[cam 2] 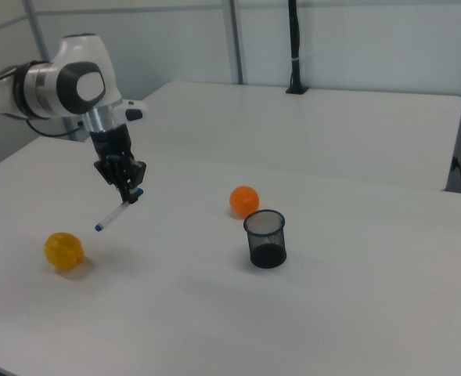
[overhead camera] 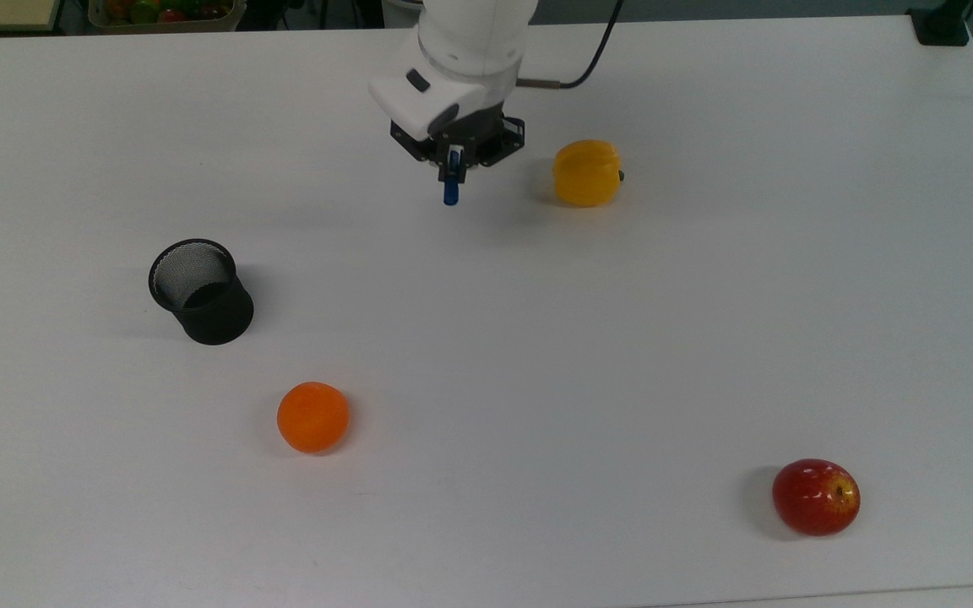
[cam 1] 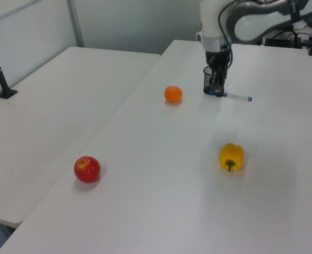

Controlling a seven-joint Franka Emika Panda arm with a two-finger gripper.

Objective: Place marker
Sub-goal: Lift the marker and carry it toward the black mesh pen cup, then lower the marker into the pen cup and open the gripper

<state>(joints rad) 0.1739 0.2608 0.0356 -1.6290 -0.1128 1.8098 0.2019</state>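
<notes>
The jaws of the gripper [overhead camera: 453, 160] are closed tight on the marker [overhead camera: 451, 187], pinching it near its blue cap end. In the top view this is near the top middle of the frame, and the blue tip of the marker pokes out below the jaws. In the right view the gripper [cam 2: 130, 190] is in the upper left part of the frame, and the marker [cam 2: 114, 215] hangs in the air above the tabletop [cam 2: 332, 313], slanting down toward the lower left. In the left view the marker [cam 1: 234, 96] sticks out sideways from the gripper [cam 1: 215, 90] toward the right, near the top of the frame. A yellow pepper [overhead camera: 588, 173] sits on the tabletop just to the right of the gripper in the top view. A black mesh cup [overhead camera: 200, 291] stands upright at the middle left of the top view, well apart from the marker. An orange [overhead camera: 312, 416] lies below the cup, toward the lower left. A red apple [overhead camera: 816, 496] lies far off in the lower right corner.
</notes>
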